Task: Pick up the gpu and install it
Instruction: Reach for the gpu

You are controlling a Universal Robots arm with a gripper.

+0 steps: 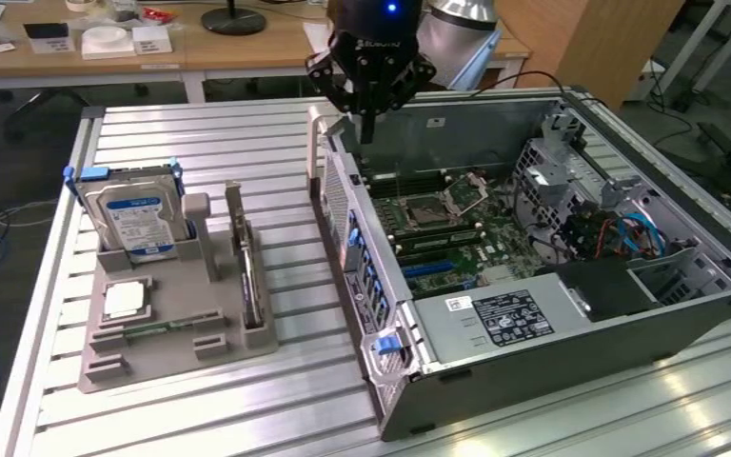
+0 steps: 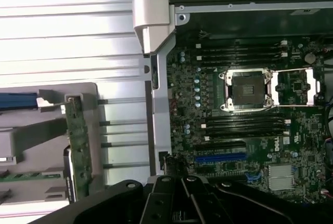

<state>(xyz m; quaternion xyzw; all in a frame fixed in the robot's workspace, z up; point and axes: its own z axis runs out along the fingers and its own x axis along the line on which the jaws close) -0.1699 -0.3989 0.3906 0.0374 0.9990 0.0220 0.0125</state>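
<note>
Slatted metal table (image 1: 213,143), desk (image 1: 277,46) behind, gpu (image 1: 252,276) seemingly upright, end effector (image 1: 368,133) closed

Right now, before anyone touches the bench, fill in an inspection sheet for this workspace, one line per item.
Surface: slotted metal table, carrying a grey parts holder and an open computer case.
Job's things: gpu standing on edge in the holder, untouched; motherboard exposed in the case.
Clutter: blue-labelled hard drive upright in the holder; CPU chip lying flat in it.
Grippers: gripper above the case wall nearest the holder, jaws shut, holding nothing.
Cables: blue and red leads inside the case; black cable behind it.
Surroundings: wooden desk with small boxes behind the table.
</note>
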